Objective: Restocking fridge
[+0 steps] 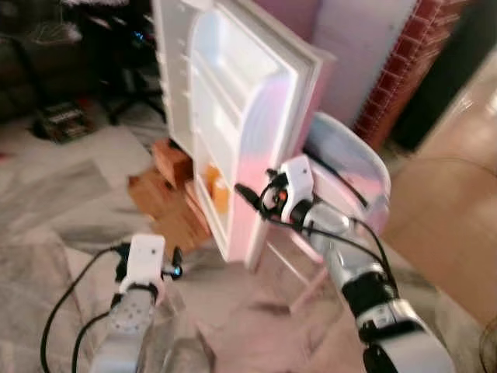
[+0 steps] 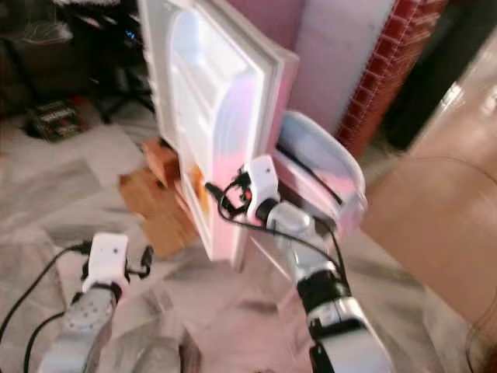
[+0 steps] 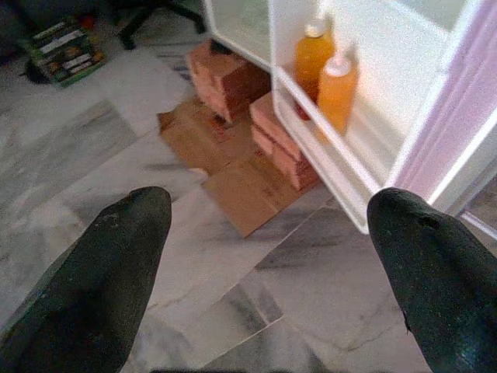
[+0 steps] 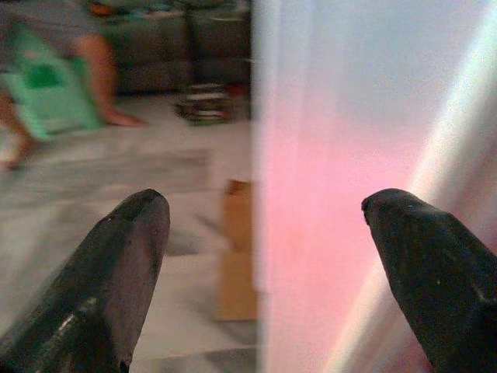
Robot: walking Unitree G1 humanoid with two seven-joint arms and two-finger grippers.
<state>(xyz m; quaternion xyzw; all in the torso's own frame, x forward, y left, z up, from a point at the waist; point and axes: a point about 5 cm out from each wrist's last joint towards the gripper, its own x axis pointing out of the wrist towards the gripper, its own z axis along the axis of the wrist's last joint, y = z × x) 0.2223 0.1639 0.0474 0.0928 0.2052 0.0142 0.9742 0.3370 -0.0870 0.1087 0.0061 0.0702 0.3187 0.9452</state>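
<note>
The small fridge's white door [image 1: 233, 101] stands open, its inner shelves facing my left. Two orange bottles [image 3: 330, 78] stand upright in the lowest door shelf [image 3: 326, 155]. My right gripper [image 1: 250, 198] is open at the door's free edge [image 4: 342, 155], low down, and that edge lies between its two fingers with nothing held. My left gripper [image 3: 272, 210] hangs open over the marble floor, a short way in front of the door shelf. The fridge's inside is partly in view, left of the door.
Red bricks [image 3: 225, 70] and flattened cardboard [image 3: 225, 163] lie under and in front of the fridge. A chair stands behind my right arm. A stack of books [image 3: 62, 50], an office chair [image 1: 132, 85] and a seated person [image 4: 46, 85] are farther left.
</note>
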